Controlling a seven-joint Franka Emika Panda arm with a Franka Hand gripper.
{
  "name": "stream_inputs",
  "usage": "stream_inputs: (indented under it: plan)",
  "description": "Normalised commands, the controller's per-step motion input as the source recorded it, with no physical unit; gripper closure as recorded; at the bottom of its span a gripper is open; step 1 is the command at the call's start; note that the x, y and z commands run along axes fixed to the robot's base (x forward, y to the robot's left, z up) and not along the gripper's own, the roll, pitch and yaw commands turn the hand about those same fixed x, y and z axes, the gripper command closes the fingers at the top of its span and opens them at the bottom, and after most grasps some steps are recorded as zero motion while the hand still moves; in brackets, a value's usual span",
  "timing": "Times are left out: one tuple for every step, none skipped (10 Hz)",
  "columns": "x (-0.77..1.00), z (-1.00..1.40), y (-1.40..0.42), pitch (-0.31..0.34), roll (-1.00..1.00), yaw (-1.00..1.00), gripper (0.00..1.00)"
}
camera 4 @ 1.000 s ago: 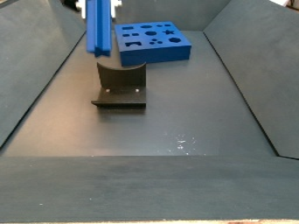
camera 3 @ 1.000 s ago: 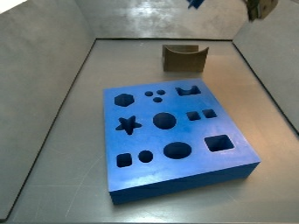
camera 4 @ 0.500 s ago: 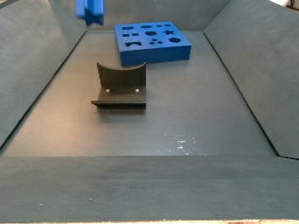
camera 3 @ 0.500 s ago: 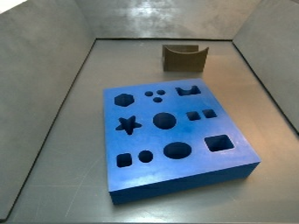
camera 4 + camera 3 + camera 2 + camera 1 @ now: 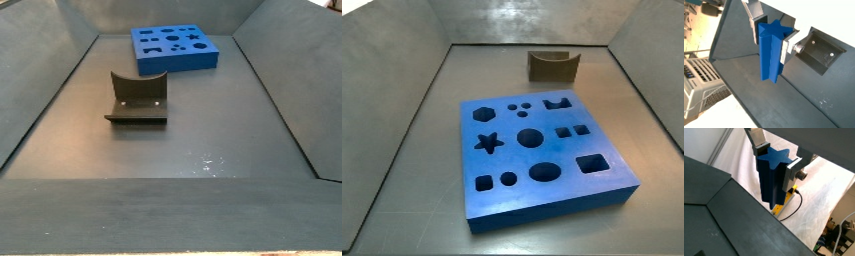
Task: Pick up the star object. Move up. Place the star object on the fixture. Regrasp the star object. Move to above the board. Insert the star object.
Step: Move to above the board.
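The star object (image 5: 772, 175) is a long blue bar with a star-shaped end. It also shows in a wrist view (image 5: 769, 47). My gripper (image 5: 775, 158) is shut on it, silver fingers (image 5: 753, 25) on two opposite sides, near its star end. The gripper and the star object are out of both side views. The fixture (image 5: 553, 66) stands beyond the blue board (image 5: 543, 160) and shows in a side view (image 5: 136, 98) and a wrist view (image 5: 821, 50), below and beside the held bar. The board (image 5: 174, 48) has a star-shaped hole (image 5: 488, 143).
Grey walls (image 5: 402, 90) enclose the grey floor (image 5: 187, 140). The board has several other holes of round, square and hexagonal shapes. A yellow part with a black cable (image 5: 784, 208) lies outside the enclosure in a wrist view.
The gripper with the star object rose above the fixture and has left the top of both side views. The board and fixture have not moved.
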Motion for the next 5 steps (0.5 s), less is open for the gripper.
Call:
stream_inputs:
  plan:
    - [-0.65,0.09,-1.0,-0.018,-1.0,-0.08,1.0]
    - [-0.65,0.07,-1.0,-0.027,-1.0,-0.08,1.0]
    - [-0.69,0.08,-1.0,-0.046,-1.0,-0.08,1.0]
    - [-0.7,0.07,-1.0,-0.057,-1.0,-0.09,1.0]
    - [-0.71,0.07,-1.0,-0.06,-1.0,-0.09,1.0]
